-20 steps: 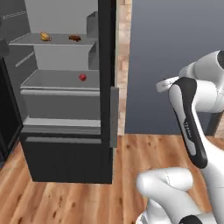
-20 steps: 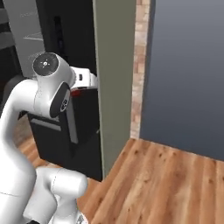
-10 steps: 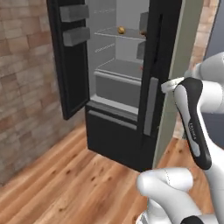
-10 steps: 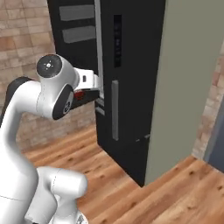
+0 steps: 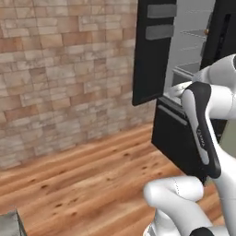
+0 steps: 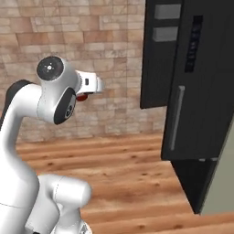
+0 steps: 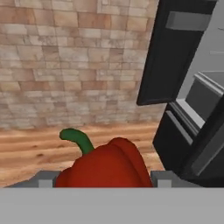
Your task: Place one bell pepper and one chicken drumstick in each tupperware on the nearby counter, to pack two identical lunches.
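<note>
A tan brick wall (image 5: 64,69) meets a wooden plank floor (image 5: 87,179) beside a black fridge (image 6: 196,91) (door open).

Two rear base views toward brick wall (image 5: 69,69) and open fridge (image 6: 192,77) — hand view closer, level.

An open black refrigerator (image 5: 184,69) stands against a brick wall (image 5: 64,69) above a wooden floor (image 5: 92,184).
</note>
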